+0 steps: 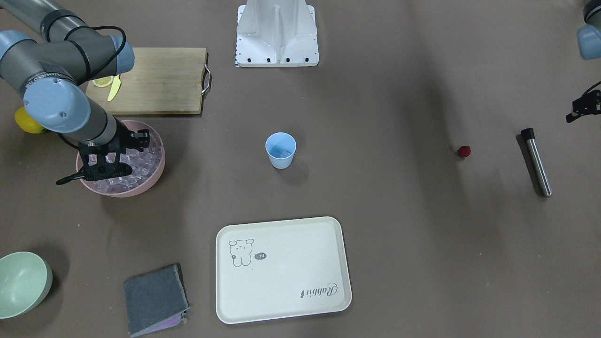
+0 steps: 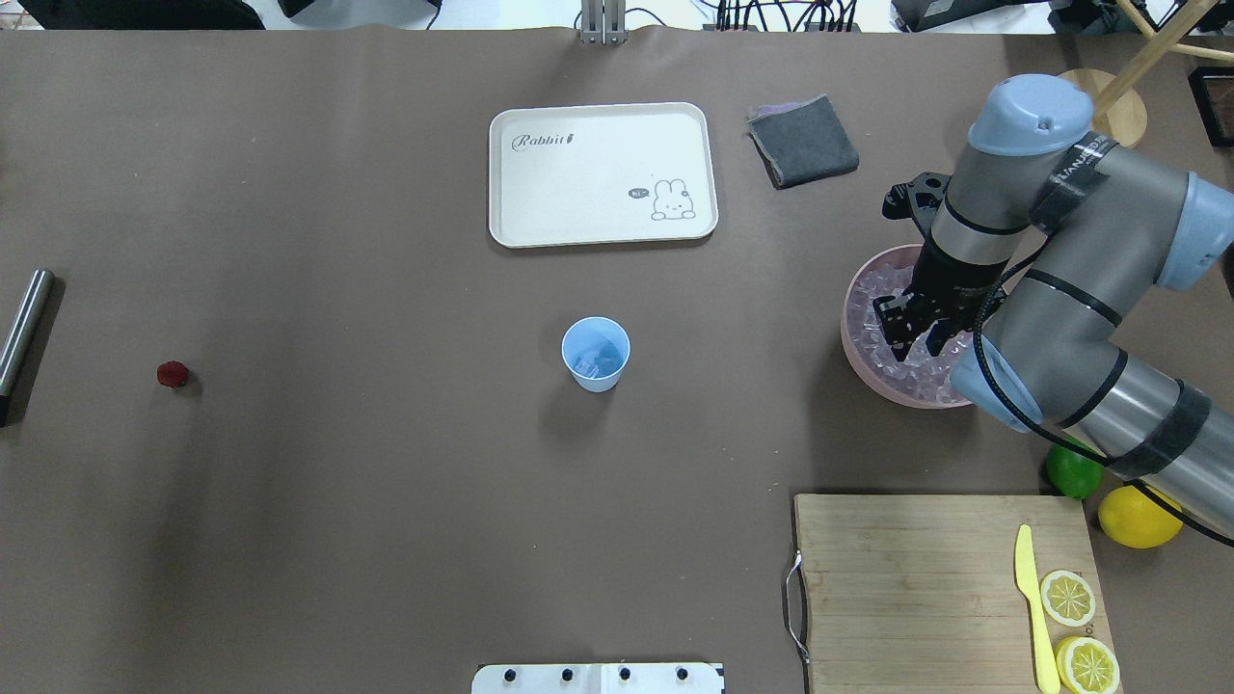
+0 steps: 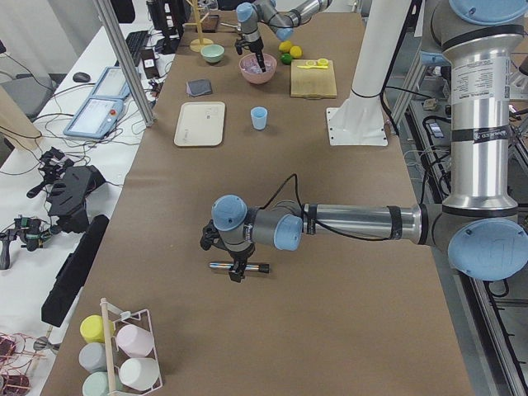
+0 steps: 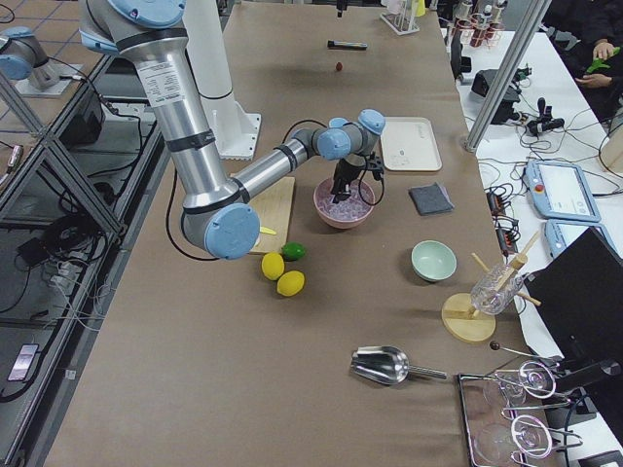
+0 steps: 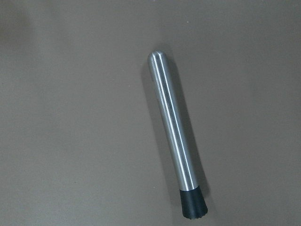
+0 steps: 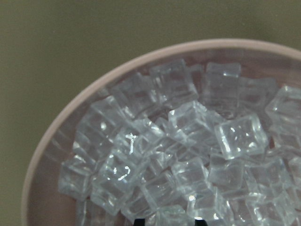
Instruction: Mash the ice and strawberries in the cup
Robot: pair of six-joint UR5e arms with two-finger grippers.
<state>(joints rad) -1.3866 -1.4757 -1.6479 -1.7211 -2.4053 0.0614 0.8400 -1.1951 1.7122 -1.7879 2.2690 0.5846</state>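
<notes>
Ice, small clear glassy cubes (image 6: 240, 136): heaped in the round pink plastic bowl (image 1: 157, 173) on the right side of the table. The right gripper (image 2: 916, 342) hangs directly over the heap with its fingertips apart and nothing between them. Whether they touch a cube cannot be made out. The small light-blue tapered plastic cup (image 2: 596, 355) stands upright at table centre, well apart to the left of the bowl; something glassy shows at its bottom, too small to identify. The tiny dark red strawberry (image 2: 173, 374) lies on bare table far left. Just beyond it lies the steel rod muddler with a black end (image 5: 174, 132), flat, long axis roughly near-to-far, black end toward the robot. The left gripper (image 3: 233, 262) hovers above the muddler. Its fingers are out of the wrist view and cut off in the front view, so I cannot tell whether they are spread or closed. Judgement: the right arm serves the ice, the left arm the muddler.
</notes>
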